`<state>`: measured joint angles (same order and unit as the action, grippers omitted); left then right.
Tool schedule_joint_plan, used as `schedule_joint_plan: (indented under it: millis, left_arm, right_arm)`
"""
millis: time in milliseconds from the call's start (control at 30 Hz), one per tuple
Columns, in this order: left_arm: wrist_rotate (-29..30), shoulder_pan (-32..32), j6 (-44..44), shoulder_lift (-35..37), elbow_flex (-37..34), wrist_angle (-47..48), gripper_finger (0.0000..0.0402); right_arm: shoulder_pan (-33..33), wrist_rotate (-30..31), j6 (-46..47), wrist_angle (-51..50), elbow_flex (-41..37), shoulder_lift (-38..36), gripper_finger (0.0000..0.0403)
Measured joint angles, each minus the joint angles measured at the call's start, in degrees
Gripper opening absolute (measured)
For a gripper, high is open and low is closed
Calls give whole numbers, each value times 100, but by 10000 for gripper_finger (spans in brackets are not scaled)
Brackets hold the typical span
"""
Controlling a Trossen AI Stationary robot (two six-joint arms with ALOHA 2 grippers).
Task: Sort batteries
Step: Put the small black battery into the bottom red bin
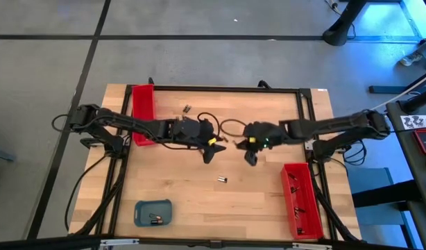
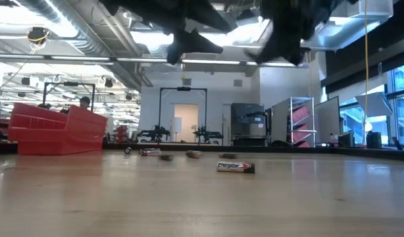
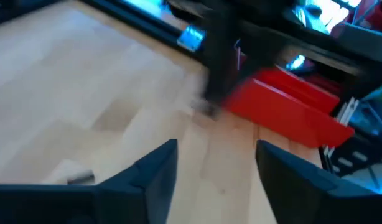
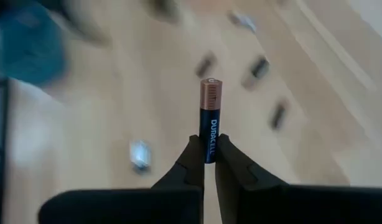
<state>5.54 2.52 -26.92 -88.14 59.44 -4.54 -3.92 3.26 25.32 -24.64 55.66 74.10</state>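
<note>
My left claw (image 3: 216, 171) hangs wide open and empty over the wooden desk (image 1: 199, 201) near the middle, my right claw (image 4: 208, 163) is pinched tight on a copper-topped battery (image 4: 210, 121), other batteries (image 2: 235, 167) lie loose on the desk, and an open workshop shows beyond.

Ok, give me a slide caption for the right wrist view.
Right gripper pinching an upright black-and-copper Duracell battery above the wooden table.
</note>
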Motion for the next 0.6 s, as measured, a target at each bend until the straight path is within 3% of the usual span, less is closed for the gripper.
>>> schedule_joint_plan:
  millis: [133, 267, 433, 600]
  left_arm:
    - [-76, -50, -1, 0, 0, -318, 247]
    - [-471, -24, 64, 0, 0, -803, 254]
    - [-597, 58, 68, 0, 0, -1205, 231]
    - [-601, 99, 35, 0, 0, -1280, 219]
  right_arm:
    - [-513, 270, 348, 811, 2, -2, 13]
    - [-857, 713, 664, 1127, 9, -2, 11]
    - [-1242, 1163, 1303, 691, 149, -191, 11]
    - [-2033, 2216, 2218, -254, 287, -756, 10]
